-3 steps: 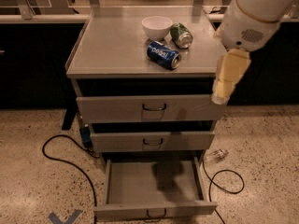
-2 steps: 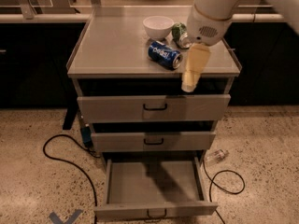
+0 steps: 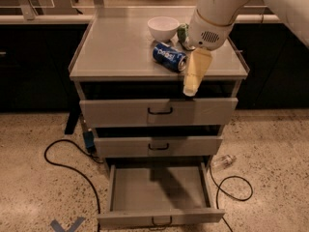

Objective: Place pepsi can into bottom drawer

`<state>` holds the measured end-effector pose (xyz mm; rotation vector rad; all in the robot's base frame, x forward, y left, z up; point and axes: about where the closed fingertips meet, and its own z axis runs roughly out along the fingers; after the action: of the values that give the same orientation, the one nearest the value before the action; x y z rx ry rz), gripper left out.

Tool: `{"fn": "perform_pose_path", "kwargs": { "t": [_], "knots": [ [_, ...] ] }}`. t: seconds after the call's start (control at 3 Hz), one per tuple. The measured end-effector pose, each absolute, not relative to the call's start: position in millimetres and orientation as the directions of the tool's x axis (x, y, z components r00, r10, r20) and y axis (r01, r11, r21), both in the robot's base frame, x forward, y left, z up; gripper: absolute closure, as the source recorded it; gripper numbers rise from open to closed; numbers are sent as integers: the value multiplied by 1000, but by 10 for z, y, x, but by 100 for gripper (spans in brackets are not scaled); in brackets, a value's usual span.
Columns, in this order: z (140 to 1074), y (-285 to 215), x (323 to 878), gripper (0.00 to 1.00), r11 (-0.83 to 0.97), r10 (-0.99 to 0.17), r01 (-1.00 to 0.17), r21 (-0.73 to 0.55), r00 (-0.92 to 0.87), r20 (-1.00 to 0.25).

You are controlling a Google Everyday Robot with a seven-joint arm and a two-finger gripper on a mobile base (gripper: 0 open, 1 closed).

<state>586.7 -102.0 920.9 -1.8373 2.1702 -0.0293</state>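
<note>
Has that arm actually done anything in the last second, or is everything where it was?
The end effector swung left, from the far right to just right of the pepsi can. Nothing was picked up. The pepsi can, green can, bowl and open bottom drawer stayed put.

Table (image 3: pixel 120 47) top: pepsi can (image 3: pixel 169 57) on its side near front right, bowl (image 3: pixel 163 28) just behind it, other can (image 3: pixel 182 33) right of bowl, partly behind arm. Pincer (image 3: pixel 190 88) hangs just right of pepsi can, over table's front edge. Below: top drawer (image 3: pixel 159 111), middle drawer (image 3: pixel 158 146), bottom drawer (image 3: pixel 159 218) pulled furthest forward. Floor: cable (image 3: pixel 63 163) left, bottle (image 3: pixel 223 161) right.
</note>
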Motion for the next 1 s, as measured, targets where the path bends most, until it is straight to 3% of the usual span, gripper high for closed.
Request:
{"fn": "perform_pose_path", "kwargs": {
  "t": [0.67,1.0],
  "knots": [
    [8702,-865,6796,0,141,-900,-980,-137,-70,-429],
    [8522,-806,7031,0,155,-874,-981,-115,-82,-479]
  ]
}}
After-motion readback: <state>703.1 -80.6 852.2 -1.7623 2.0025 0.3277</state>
